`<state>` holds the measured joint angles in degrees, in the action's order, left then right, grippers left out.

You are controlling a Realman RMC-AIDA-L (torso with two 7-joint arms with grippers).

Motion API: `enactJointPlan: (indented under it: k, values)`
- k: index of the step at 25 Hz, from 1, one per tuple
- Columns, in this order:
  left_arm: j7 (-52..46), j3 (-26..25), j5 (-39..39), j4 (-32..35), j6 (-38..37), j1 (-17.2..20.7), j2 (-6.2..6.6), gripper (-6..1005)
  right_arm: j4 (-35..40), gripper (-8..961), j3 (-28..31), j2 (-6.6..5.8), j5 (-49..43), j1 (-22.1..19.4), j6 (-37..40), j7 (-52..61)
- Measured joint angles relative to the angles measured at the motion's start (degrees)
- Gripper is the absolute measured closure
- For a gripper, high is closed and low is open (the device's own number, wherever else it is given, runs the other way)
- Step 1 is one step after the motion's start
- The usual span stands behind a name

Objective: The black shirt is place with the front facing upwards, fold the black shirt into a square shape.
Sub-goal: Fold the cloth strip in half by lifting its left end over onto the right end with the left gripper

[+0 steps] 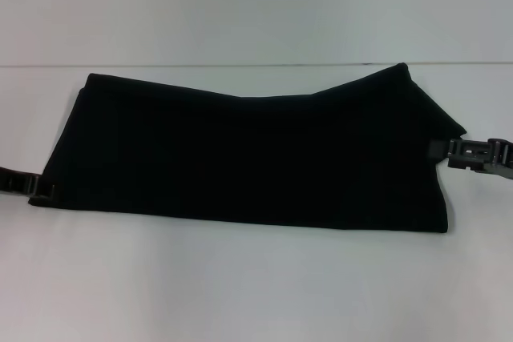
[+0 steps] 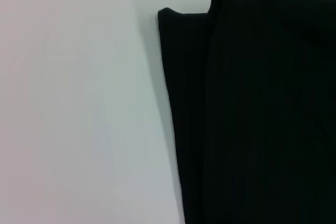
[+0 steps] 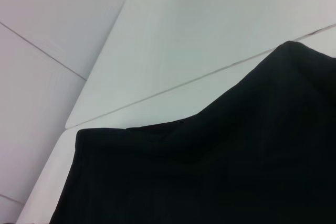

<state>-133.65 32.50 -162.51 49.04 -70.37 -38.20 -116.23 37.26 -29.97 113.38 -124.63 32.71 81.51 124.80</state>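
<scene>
Black shirt (image 1: 248, 158), folded into a long band, is spread across mid-bench (image 1: 240, 286). Left hand (image 1: 36, 190) at 8 o'clock, right hand (image 1: 449, 150) at 3; neither grip can be told. Uneven lifting could undo the layers.

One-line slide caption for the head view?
Black cloth shirt, folded into a band on white table, left gripper and right gripper at its ends.

Matt black cloth shirt (image 1: 248, 158) on smooth white table (image 1: 240, 286).
</scene>
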Motion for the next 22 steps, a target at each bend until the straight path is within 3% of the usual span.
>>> enactJointPlan:
  k: [4,10,16,22]
  values:
    - [-0.1,0.5,-0.4,0.0,0.0,-0.3,-0.04,629,0.0,177,0.2,0.00,0.0,-0.1,0.0,0.0]
    - [0.0,0.5,-0.4,0.0,0.1,-0.4,-0.04,857,0.0,178,0.2,-0.01,0.0,-0.1,0.0,0.0]
    - [0.3,0.5,-0.4,0.0,0.1,-0.4,-0.04,958,-0.1,178,0.2,-0.08,0.1,-0.1,0.0,0.0]
    - [1.4,-1.7,1.5,0.2,-2.3,-0.7,0.51,961,-0.1,177,0.2,-0.12,0.1,-0.4,0.0,0.0]
